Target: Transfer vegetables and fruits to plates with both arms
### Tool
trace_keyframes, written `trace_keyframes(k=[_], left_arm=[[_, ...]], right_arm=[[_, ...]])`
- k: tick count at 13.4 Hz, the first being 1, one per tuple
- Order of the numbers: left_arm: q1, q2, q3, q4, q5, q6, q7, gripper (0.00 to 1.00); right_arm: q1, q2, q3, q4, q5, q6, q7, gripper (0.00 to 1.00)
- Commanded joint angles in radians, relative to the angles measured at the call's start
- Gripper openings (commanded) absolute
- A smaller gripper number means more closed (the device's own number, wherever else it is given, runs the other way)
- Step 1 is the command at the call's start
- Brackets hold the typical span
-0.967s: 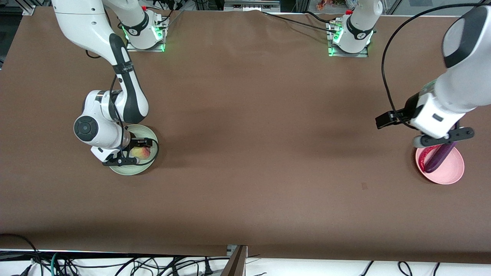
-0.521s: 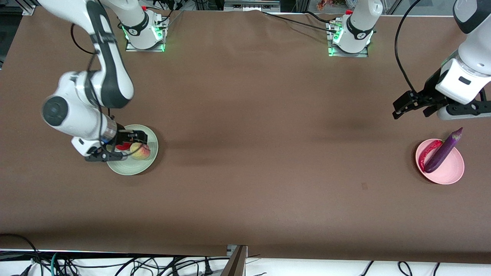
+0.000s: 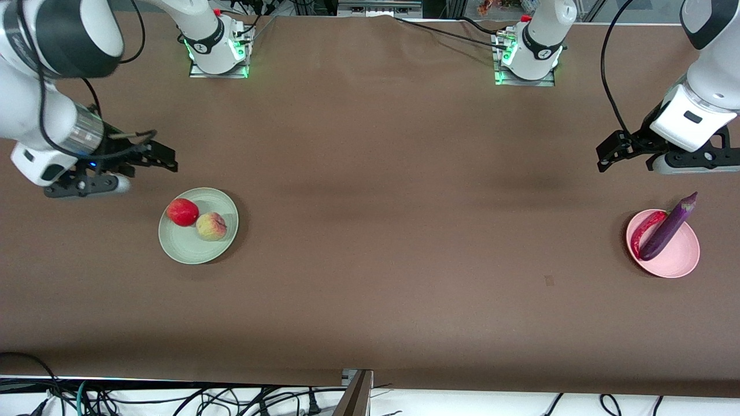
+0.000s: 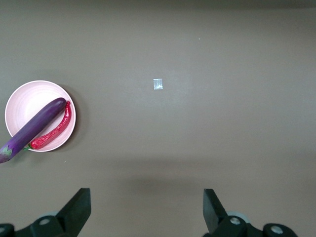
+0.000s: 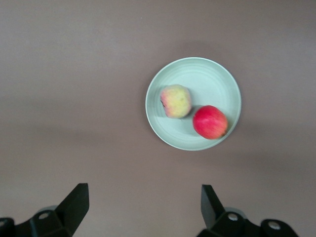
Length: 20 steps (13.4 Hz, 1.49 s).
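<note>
The red fruit [image 3: 182, 212] and the yellowish peach [image 3: 211, 226] lie side by side on the pale green plate [image 3: 193, 250] toward the right arm's end; both show in the right wrist view, the fruit [image 5: 210, 122] and the peach [image 5: 176, 100] on the plate [image 5: 212, 74]. The purple eggplant [image 3: 668, 227] and the red chili [image 3: 642, 231] lie on the pale pink plate [image 3: 679, 260] toward the left arm's end, also in the left wrist view: eggplant [image 4: 34, 128], chili [image 4: 54, 132], plate [image 4: 29, 96]. My right gripper [image 3: 165, 159] is open and empty, raised above bare table. My left gripper [image 3: 607, 155] is open and empty, raised likewise.
Brown cloth covers the table [image 3: 370, 231]. A small pale scrap [image 4: 158, 84] lies on the cloth, seen in the left wrist view. The arm bases [image 3: 217, 46] [image 3: 529, 52] stand at the table's edge farthest from the front camera. Cables hang below the nearest edge.
My right gripper let go of the peach, rose off the green plate and drew back toward its end of the table. My left gripper stayed open and raised, shifting only a little.
</note>
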Motion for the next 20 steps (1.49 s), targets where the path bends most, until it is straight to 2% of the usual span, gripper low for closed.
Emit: trace_keyframes(k=[1, 3, 4, 20], left_arm=[[-0.01, 0.016, -0.005, 0.041, 0.007, -0.031, 0.019, 1.0], [-0.01, 0.02, -0.005, 0.052, 0.004, -0.035, 0.019, 1.0], [-0.009, 0.023, -0.005, 0.055, 0.004, -0.045, 0.021, 1.0], [-0.012, 0.026, -0.006, 0.059, 0.001, -0.056, 0.021, 1.0]], right_arm=[[-0.065, -0.076, 0.066, -0.01, -0.049, -0.063, 0.019, 1.0], [-0.198, -0.093, 0.19, -0.002, -0.055, -0.093, 0.017, 1.0], [-0.235, -0.114, 0.229, -0.002, -0.057, -0.096, 0.017, 1.0], [-0.237, -0.116, 0.231, 0.001, -0.072, -0.1, 0.017, 1.0]])
